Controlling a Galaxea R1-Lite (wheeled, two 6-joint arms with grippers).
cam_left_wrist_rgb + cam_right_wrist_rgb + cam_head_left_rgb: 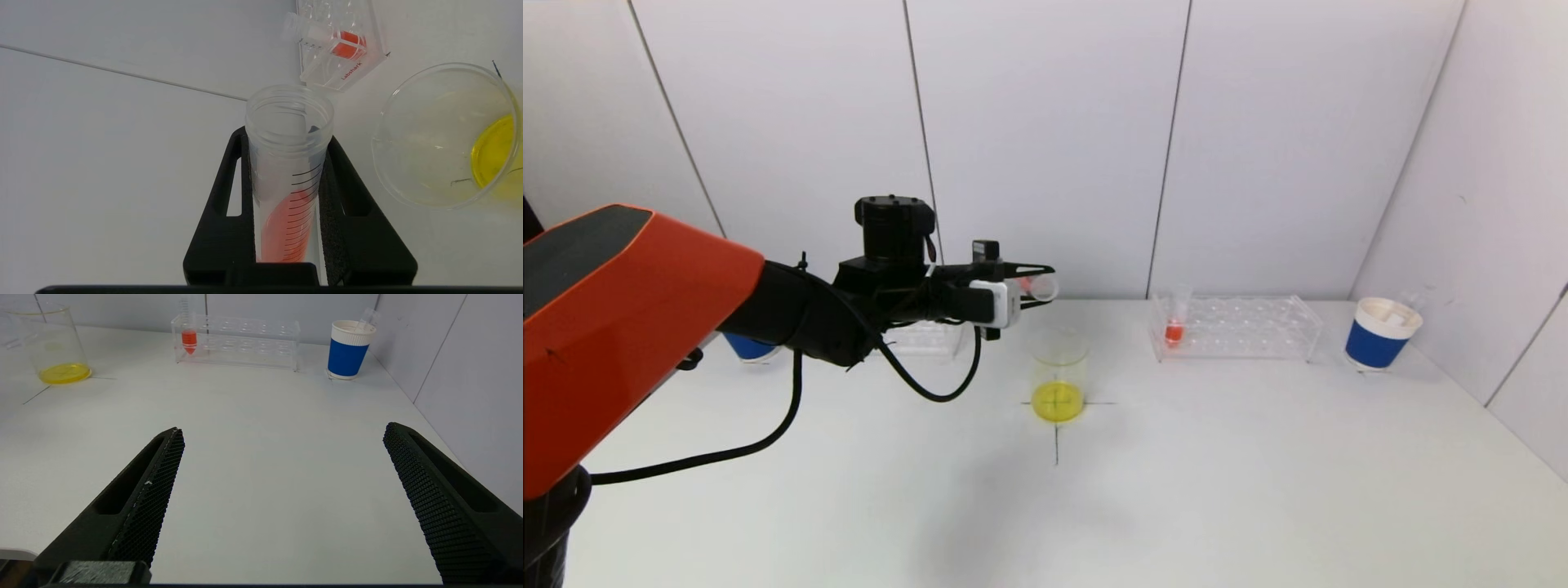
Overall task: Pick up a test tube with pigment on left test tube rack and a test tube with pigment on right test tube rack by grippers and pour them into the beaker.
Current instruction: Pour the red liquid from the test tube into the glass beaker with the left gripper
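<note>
Left hand (pixel 1037 287) grips tube (pixel 288 171) above beaker (pixel 1058 374).

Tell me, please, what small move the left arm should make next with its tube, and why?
Probably tilt it further: the left gripper holds the test tube near-horizontal above the beaker, with red pigment lying short of the mouth. The right gripper waits open.

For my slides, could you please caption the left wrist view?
Left gripper shut on a tilted test tube of orange pigment, beside the beaker holding yellow liquid.
</note>
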